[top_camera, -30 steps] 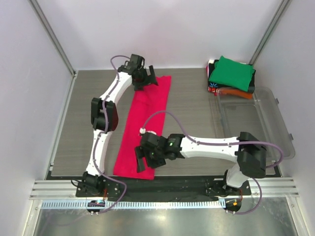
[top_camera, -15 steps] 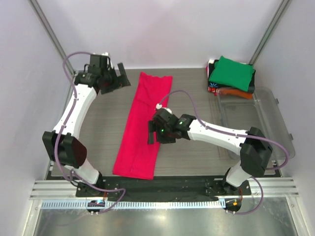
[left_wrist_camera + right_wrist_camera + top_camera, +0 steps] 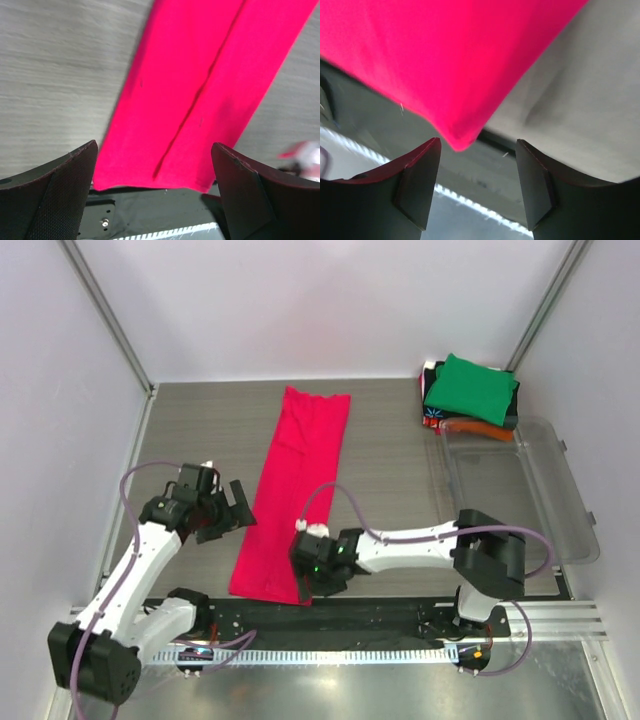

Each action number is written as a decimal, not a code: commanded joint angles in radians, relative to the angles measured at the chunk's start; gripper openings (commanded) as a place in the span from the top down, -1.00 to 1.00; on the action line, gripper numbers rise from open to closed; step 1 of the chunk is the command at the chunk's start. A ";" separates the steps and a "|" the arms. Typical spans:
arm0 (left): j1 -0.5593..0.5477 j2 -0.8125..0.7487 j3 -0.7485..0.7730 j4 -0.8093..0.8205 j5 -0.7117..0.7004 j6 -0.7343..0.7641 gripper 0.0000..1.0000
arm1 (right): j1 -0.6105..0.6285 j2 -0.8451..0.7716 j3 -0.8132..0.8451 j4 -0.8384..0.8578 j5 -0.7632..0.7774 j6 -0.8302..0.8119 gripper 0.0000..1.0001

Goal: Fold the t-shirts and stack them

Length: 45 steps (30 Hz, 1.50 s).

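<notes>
The crimson-pink t-shirt (image 3: 290, 490) lies folded into a long narrow strip that runs from the far middle of the table to its near edge. My left gripper (image 3: 238, 508) is open and empty just left of the strip's near half. In the left wrist view the shirt (image 3: 200, 90) lies ahead of the open gripper (image 3: 155, 200). My right gripper (image 3: 313, 583) is open at the strip's near right corner. In the right wrist view that corner (image 3: 460, 135) hangs just above the gap of the open gripper (image 3: 477, 185). Folded green (image 3: 470, 388), orange (image 3: 485, 430) and black (image 3: 432, 390) shirts are stacked at the back right.
A clear plastic bin (image 3: 520, 490) stands on the right, in front of the stack. The black base rail (image 3: 380, 615) runs along the table's near edge, under the strip's near end. White walls and metal posts enclose the table.
My left arm swung from the shirt's far end to beside its near left half. My right gripper moved from mid-strip to the near right corner. The shirt has not moved.
</notes>
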 commanded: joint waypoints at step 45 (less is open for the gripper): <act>-0.213 -0.309 -0.121 -0.104 -0.174 -0.380 -0.54 | 0.068 -0.016 -0.162 0.206 0.150 0.189 0.61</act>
